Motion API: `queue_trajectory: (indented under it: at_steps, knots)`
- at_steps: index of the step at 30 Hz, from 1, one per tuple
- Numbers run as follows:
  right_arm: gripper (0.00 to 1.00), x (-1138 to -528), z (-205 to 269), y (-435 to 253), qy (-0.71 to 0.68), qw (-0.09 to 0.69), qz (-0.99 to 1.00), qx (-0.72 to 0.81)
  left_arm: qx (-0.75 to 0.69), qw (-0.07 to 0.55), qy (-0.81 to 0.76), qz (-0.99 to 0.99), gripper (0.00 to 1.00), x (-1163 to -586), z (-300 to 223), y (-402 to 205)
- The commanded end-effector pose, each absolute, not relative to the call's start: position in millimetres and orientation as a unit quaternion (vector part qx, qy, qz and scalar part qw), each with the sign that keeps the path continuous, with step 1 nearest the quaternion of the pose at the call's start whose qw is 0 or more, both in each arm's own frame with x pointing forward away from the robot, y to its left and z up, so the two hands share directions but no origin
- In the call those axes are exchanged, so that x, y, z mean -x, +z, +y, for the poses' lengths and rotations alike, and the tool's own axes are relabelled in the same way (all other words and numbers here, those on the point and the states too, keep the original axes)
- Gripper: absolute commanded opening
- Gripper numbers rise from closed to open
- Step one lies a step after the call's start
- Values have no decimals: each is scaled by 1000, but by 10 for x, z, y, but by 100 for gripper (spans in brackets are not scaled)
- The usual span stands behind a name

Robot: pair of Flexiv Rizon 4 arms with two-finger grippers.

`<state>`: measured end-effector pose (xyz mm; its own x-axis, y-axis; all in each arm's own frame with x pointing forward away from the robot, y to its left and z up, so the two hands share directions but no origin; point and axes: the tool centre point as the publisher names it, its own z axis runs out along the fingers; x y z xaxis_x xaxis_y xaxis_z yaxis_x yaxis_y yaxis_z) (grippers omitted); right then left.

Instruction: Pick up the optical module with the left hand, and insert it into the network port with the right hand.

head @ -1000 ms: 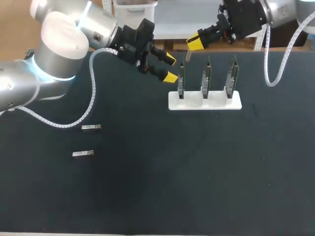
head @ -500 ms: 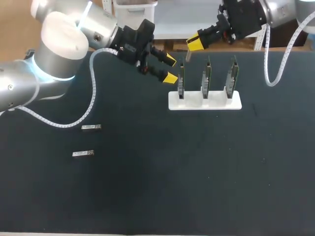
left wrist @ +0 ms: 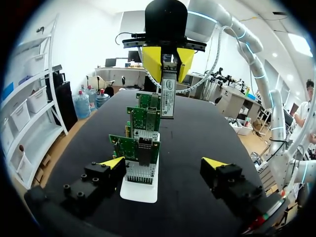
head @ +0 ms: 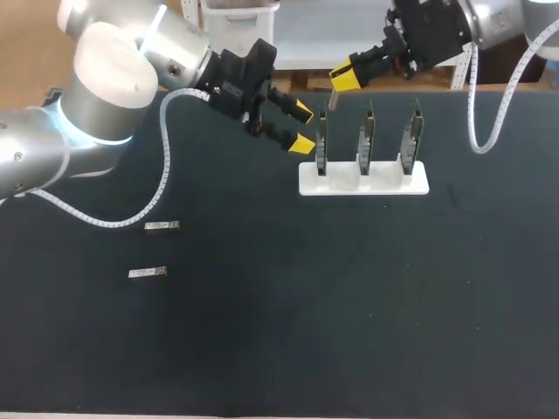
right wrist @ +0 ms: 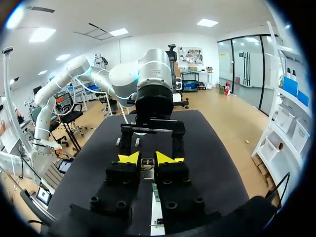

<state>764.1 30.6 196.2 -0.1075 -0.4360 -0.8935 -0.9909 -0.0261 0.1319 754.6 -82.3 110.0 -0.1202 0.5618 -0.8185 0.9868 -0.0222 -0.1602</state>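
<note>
Right claw (head: 342, 80) grips the optical module (head: 333, 99) at the far edge; left claw (head: 303, 127) gapes beside the rack (head: 363, 179)

Two-armed bench robot: the left arm (head: 96, 96) is built of rounded silver-grey shells with a white cap and a glowing blue ring (head: 92, 135) at one joint. A white ribbed cable (head: 163, 179) loops beside it. The right arm (head: 498, 17) is likewise silver, with its own white cable (head: 472, 105). The left gripper (head: 303, 127) and right gripper (head: 343, 78) are matt black with bright yellow wedge tips; dark socket screws (left wrist: 83, 176) stud the finger blocks.
</note>
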Motion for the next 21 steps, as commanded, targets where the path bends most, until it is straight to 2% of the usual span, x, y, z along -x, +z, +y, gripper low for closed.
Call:
queue_trajectory:
  at_steps: [1, 21]
  knots:
    - [0, -7634, 315, 1965, 419, 331, 615, 580, -604, 271, -385, 643, 100, -7542, -825, 1090]
    - [0, -7601, 345, 1969, 419, 329, 614, 583, -606, 260, -384, 647, 100, -7475, -804, 1025]
